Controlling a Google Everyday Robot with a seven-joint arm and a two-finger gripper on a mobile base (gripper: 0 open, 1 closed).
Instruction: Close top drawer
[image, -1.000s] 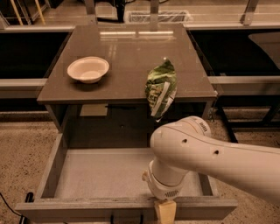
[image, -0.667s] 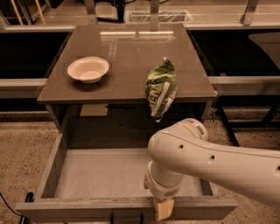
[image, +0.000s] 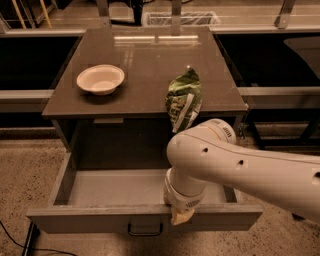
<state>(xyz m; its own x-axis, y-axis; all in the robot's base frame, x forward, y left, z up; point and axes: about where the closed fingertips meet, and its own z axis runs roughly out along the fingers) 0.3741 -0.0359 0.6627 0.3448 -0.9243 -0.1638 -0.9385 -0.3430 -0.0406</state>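
Observation:
The top drawer (image: 115, 192) of the grey-brown cabinet stands pulled far out, its pale grey inside empty. Its small black handle (image: 145, 231) shows at the middle of the front panel. My white arm reaches in from the right and bends down over the drawer. My gripper (image: 181, 216) hangs at the end of it, against the top edge of the drawer's front panel, just right of the handle. The wrist covers most of it. The two lower drawers are out of view.
On the cabinet top (image: 145, 55) sit a white bowl (image: 100, 79) at the left and a green chip bag (image: 183, 99) at the front right edge. Dark shelves flank the cabinet. A speckled floor (image: 25, 165) lies on both sides.
The drawer front has slid a little way in toward the cabinet, so its handle now shows. My arm and gripper have moved with it, staying at the front panel.

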